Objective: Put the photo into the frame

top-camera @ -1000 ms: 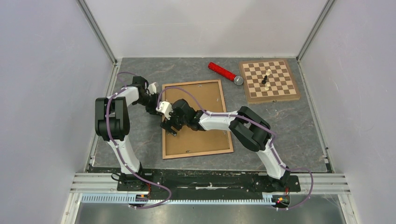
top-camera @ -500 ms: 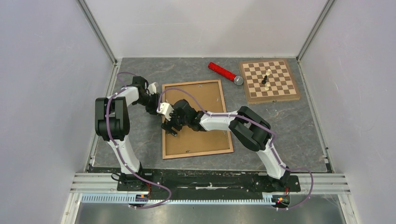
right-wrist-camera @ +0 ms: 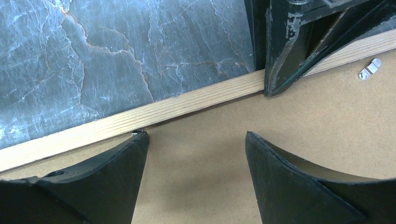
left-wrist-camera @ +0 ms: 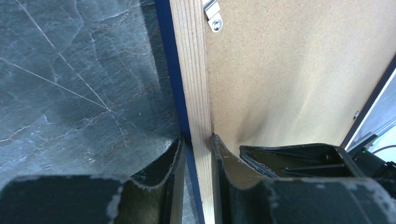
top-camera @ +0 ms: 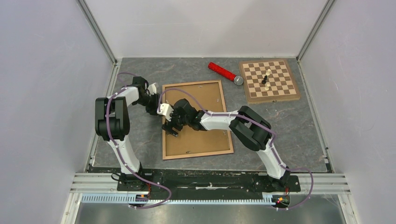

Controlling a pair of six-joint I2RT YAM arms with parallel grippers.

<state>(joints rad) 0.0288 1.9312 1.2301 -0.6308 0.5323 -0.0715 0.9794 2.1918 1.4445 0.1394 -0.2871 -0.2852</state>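
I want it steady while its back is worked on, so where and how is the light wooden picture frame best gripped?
The light wooden picture frame lies flat, so take its narrow left rail from above at the outer edge; it looks thin enough for jaws to straddle. The left gripper is shut on it, one finger outside, one over the brown fibreboard backing.

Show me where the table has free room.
Widest bare table: right of the frame, near side of the chessboard. Also the far strip left of the red tube. Crowded at the frame's left edge, where left gripper and right gripper meet.
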